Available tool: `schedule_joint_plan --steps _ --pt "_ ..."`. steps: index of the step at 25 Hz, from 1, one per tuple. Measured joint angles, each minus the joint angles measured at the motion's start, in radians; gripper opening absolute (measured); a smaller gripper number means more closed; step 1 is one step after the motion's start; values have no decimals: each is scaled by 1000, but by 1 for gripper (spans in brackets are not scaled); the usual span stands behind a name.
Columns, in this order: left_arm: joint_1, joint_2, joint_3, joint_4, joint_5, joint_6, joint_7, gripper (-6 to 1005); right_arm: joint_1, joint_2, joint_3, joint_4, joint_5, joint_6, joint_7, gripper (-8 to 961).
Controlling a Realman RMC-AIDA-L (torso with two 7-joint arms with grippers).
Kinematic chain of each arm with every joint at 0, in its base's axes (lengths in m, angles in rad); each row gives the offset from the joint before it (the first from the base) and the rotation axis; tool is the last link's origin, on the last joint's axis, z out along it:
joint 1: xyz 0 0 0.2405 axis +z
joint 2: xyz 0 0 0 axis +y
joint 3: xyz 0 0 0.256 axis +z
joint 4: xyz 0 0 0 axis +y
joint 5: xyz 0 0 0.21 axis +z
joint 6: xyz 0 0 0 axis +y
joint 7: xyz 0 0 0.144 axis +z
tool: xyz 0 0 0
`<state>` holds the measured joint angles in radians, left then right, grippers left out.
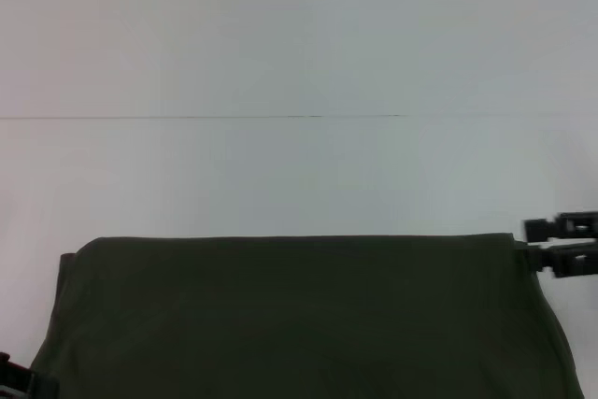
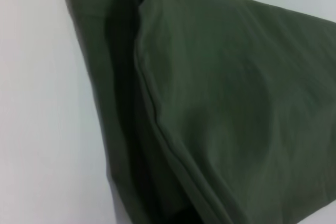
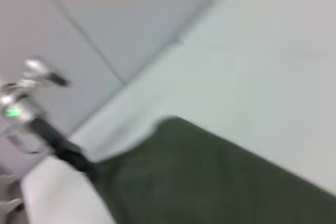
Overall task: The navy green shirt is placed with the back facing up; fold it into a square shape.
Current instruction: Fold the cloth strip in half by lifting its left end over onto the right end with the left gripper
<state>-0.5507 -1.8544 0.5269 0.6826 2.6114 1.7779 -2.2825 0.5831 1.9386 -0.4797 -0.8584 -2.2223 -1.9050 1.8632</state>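
Though already doubled over, the navy green shirt (image 1: 299, 320) lies as a wide band along the near edge of the white table (image 1: 299, 44), a layered hem showing at its left end. The right gripper (image 1: 534, 245) hovers near its far right corner, fingers wide open. The left gripper (image 1: 17, 380) sits near-left; its fingers are nearly closed. If only one corner lifts, the fold may skew.

No lettering, label, brand, number or sign can be read anywhere; the navy green shirt (image 1: 299, 315) shows only plain cloth.
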Motion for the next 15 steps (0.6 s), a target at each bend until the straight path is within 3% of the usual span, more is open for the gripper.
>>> schedule_joint_plan --steps 5,7,9,15 --pt "0 -7 -23 17 0 -3 -25 206 7 105 -2 3 59 3 -286 846" --pt "0 -8 -29 20 2 -4 -34 253 11 134 -9 7 62 29 -345 846" --pt "0 -9 -30 21 5 -9 -45 299 19 145 -35 32 62 60 -390 847" --pt "8 -6 -35 43 8 -41 -74 456 39 146 -87 92 63 123 -453 848"
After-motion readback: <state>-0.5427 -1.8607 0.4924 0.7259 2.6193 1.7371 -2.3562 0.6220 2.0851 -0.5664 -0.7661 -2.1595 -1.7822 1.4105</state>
